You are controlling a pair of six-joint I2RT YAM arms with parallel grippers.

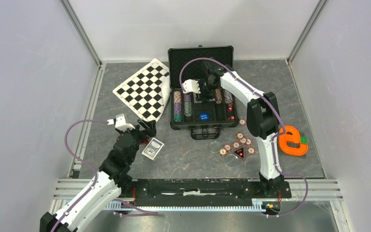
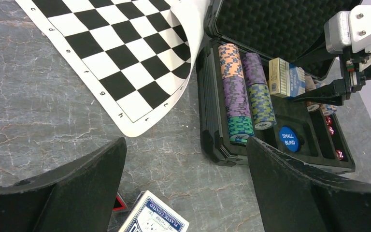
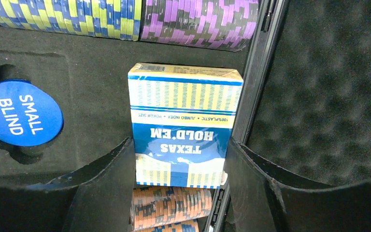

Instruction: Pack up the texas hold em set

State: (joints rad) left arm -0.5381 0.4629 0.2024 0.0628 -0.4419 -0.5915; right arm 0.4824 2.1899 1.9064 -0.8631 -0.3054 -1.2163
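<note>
The right arm rises from the near edge of the grey stone-patterned table (image 1: pixel 188 162), elbow high. It reaches over the open black foam-lined briefcase-style case (image 1: pixel 222 55) at the middle of the far edge, where the right gripper (image 3: pixel 181 159) is part-closed on a blue-and-yellow boxed card deck (image 3: pixel 183 121), held above the tray beside the striped chip rows (image 2: pixel 236 92). The left arm crouches low toward the near-left corner, its left gripper (image 2: pixel 186 145) spread fully wide and empty, near a 2nd, blue-backed card deck (image 1: pixel 153 148) lying flat on the table.

Grey marbled table (image 1: pixel 193 162), as seen ahead of my two bases.
Resting directly on it: open black case (image 1: pixel 183 125) at rear centre; checkered board (image 1: pixel 142 89) curling against the case's left side; card deck (image 1: pixel 153 148) front left; loose poker chips (image 1: pixel 239 142) and orange object (image 1: pixel 292 141) front right.
</note>
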